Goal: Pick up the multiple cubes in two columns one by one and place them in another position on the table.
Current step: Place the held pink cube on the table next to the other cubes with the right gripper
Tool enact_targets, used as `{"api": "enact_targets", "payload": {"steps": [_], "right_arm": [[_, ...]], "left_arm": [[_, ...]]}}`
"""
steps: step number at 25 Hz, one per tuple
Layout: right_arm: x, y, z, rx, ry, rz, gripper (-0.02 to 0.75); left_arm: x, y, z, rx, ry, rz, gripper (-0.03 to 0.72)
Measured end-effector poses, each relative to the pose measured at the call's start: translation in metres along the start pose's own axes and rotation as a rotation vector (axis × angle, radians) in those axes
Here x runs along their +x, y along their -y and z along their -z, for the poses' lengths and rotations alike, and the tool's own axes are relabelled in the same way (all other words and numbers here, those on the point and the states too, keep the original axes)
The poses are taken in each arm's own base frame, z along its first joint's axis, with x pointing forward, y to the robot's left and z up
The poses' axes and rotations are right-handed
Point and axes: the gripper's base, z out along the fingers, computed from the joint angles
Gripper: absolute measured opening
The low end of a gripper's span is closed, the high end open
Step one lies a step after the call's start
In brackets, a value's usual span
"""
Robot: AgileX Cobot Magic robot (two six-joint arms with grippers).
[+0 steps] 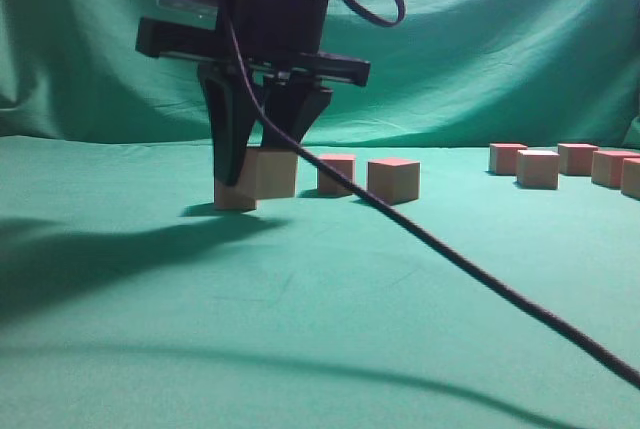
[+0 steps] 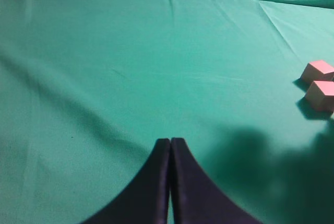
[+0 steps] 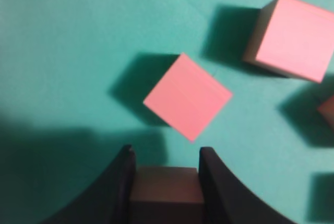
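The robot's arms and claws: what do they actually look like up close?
The right gripper is matte black, with two flat fingers tapering downward from a wide black crossbar. A pale grey block sits on its upper left side, and a thick black cable trails from it. The left gripper shows only two curved black fingers.

My right gripper [image 3: 164, 182] points straight down, jaws clamped on a cube [image 3: 166, 185]; my left gripper [image 2: 170, 153] sits low, jaws together.
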Motion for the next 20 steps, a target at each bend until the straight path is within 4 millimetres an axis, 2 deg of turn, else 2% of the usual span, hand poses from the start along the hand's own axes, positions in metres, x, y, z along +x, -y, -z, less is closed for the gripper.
{"api": "enact_targets", "payload": {"steps": [6,20], "right_arm": [[-0.002,-0.001,-0.015,-0.028,-0.023,-0.026,0.262],[-0.003,-0.001,-0.017,-0.027,-0.016,-0.033,0.262]], "left_arm": [[0.0,0.0,0.0,0.0,0.0,0.0,0.0],[0.0,0.0,0.0,0.0,0.0,0.0,0.0]]}}
